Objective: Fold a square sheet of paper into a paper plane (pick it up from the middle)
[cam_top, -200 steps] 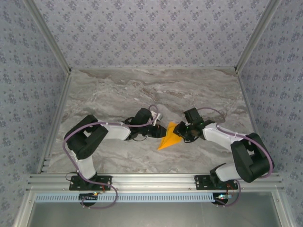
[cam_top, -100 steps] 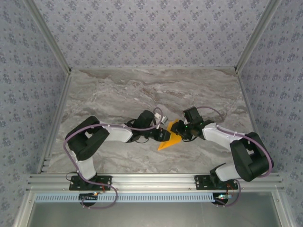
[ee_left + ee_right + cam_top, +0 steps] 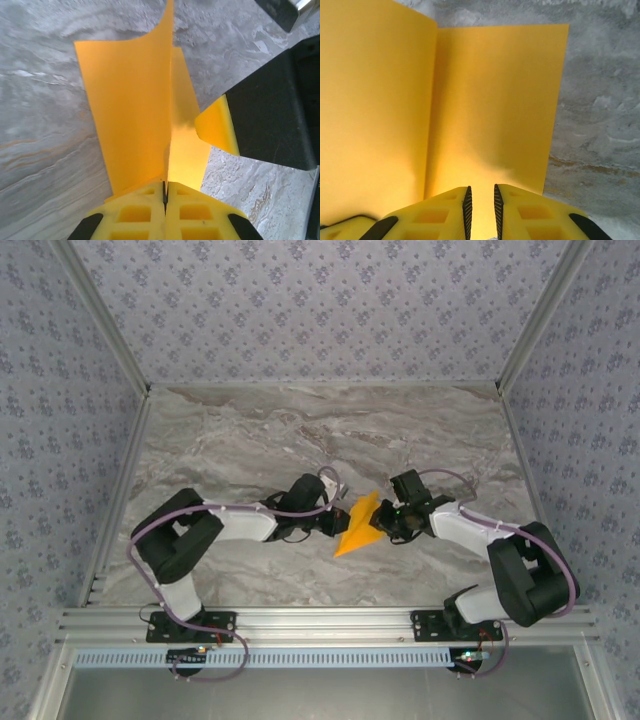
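Top: thin orange paper (image 3: pixel 358 526), creased to a pointed kite shape, mid-table on veined grey marble table (image 3: pixel 250 440).
Left wrist: left tool (image 3: pixel 164 185), ribbed yellow pads pressed together on the paper's upright fold.
Right wrist: right tool (image 3: pixel 481 190) parted by a narrow slit, smooth matte sheet beyond.

Overhead from behind the near edge, looking down on the whole worktop (image 3: pixel 250 430); from each wrist, close on the same orange paper (image 3: pixel 135 115), opposite sides.

We find the sheet of paper (image 3: pixel 358 530) mid-frame on the table (image 3: pixel 300 430), the left gripper (image 3: pixel 338 525) at its left edge and the right gripper (image 3: pixel 388 527) at its right edge.
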`<control>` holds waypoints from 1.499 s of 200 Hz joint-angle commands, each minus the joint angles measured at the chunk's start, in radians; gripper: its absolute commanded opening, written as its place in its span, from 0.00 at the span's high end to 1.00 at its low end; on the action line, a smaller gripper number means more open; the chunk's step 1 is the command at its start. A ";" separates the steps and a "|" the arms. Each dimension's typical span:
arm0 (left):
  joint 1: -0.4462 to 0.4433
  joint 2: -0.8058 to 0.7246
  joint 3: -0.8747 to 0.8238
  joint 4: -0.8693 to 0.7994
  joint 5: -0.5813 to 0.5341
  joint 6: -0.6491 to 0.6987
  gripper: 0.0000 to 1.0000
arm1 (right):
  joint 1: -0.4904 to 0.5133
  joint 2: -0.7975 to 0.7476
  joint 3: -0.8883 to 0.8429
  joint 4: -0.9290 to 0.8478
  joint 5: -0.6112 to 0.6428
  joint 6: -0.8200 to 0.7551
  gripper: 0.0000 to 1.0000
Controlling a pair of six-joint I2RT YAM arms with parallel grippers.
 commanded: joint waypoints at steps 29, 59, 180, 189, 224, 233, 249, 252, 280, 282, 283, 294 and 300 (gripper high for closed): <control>0.017 -0.240 -0.131 -0.083 -0.243 -0.064 0.95 | 0.021 0.024 0.100 -0.007 -0.020 -0.064 0.78; 0.017 -0.398 -0.178 -0.190 -0.384 -0.075 0.95 | 0.053 0.051 0.146 0.008 -0.027 -0.072 0.78; 0.018 -0.381 -0.209 -0.159 -0.297 -0.057 0.94 | 0.142 0.178 0.238 0.057 -0.038 -0.072 0.79; 0.020 -0.357 -0.200 -0.146 -0.260 -0.055 0.94 | 0.149 0.190 0.240 0.063 -0.042 -0.074 0.79; 0.022 -0.289 -0.168 -0.121 -0.169 -0.040 0.94 | 0.158 0.243 0.227 0.097 -0.071 -0.073 0.82; 0.025 -0.281 -0.164 -0.114 -0.148 -0.042 0.94 | 0.158 0.251 0.217 0.108 -0.075 -0.071 0.82; 0.032 -0.272 -0.166 -0.097 -0.113 -0.047 0.93 | 0.158 0.268 0.202 0.130 -0.089 -0.065 0.82; 0.034 -0.271 -0.167 -0.094 -0.102 -0.047 0.93 | 0.158 0.271 0.200 0.134 -0.091 -0.064 0.82; 0.046 -0.246 -0.166 -0.073 -0.019 -0.041 0.93 | 0.158 0.279 0.193 0.152 -0.103 -0.057 0.82; 0.045 -0.243 -0.166 -0.073 -0.017 -0.039 0.93 | 0.158 0.280 0.193 0.153 -0.103 -0.057 0.82; 0.046 -0.242 -0.165 -0.072 -0.015 -0.038 0.93 | 0.158 0.279 0.193 0.153 -0.103 -0.056 0.82; 0.047 -0.230 -0.162 -0.069 0.008 -0.026 0.93 | 0.157 0.279 0.192 0.155 -0.103 -0.057 0.82; 0.048 -0.223 -0.159 -0.066 0.017 -0.018 0.93 | 0.157 0.277 0.191 0.154 -0.104 -0.057 0.82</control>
